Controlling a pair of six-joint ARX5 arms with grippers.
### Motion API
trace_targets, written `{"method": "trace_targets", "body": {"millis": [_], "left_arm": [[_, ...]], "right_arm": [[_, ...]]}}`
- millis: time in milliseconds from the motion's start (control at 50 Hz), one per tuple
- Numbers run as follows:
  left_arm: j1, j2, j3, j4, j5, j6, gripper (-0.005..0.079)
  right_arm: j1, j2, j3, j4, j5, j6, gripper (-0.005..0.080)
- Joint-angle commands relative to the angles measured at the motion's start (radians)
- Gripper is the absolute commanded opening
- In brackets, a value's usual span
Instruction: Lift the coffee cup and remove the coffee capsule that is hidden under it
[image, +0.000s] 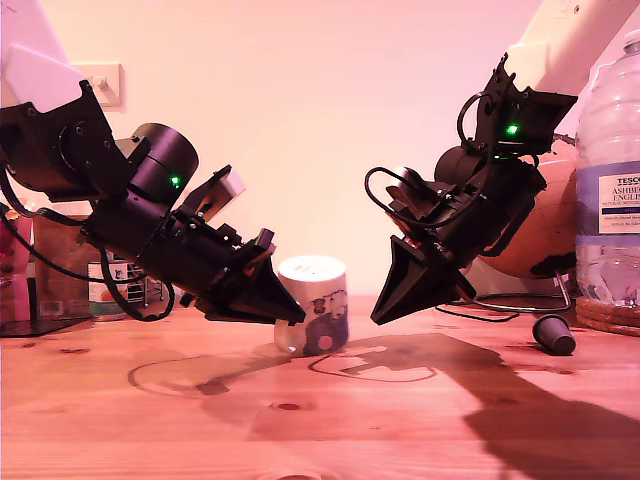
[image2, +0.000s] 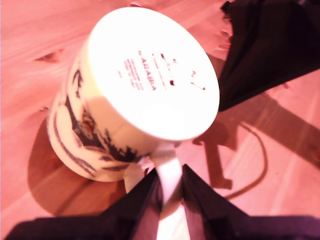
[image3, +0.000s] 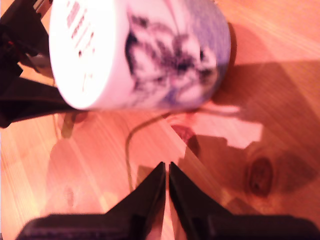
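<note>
The coffee cup (image: 318, 295) stands upside down on the wooden table (image: 300, 420) in the middle of the exterior view, tilted a little, its base (image2: 150, 75) uppermost. My first gripper (image2: 170, 172) is shut on the cup's handle (image2: 169, 167); in the exterior view it (image: 293, 318) comes in from the left. My second gripper (image3: 166, 166) is shut with nothing in it and hangs beside the cup (image3: 145, 55), apart from it, on the exterior view's right (image: 383, 318). A small dark coffee capsule (image: 553, 334) lies on the table at the exterior view's far right.
A large water bottle (image: 610, 170) on a cork mat (image: 608, 316) stands at the exterior view's right edge, with a brown ball on a wire stand (image: 535, 235) behind the second arm. A small labelled tin (image: 108, 285) sits at the back on the exterior view's left.
</note>
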Motion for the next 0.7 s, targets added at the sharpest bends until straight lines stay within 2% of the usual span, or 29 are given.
{"method": "trace_targets", "body": {"millis": [0,200,560,680], "left_arm": [[0.004,-0.025,-0.015,-0.003,-0.020,0.009,-0.0021],[0.011,-0.037,-0.002,-0.026,-0.003,-0.001,-0.0021],[0.020,-0.037,0.010,-0.045,0.048,-0.130,-0.0021],[0.029,-0.037,0.022,-0.046,0.051,-0.134,-0.0021]], "right_arm": [[0.015,-0.020,0.013,0.003,-0.008,0.001,-0.0013],[0.024,-0.020,0.013,0.004,-0.008,0.000,-0.0013],[0.041,-0.021,0.013,0.010,-0.008,0.000,-0.0013],[0.042,-0.021,0.013,0.011,-0.008,0.000,-0.0013]]}}
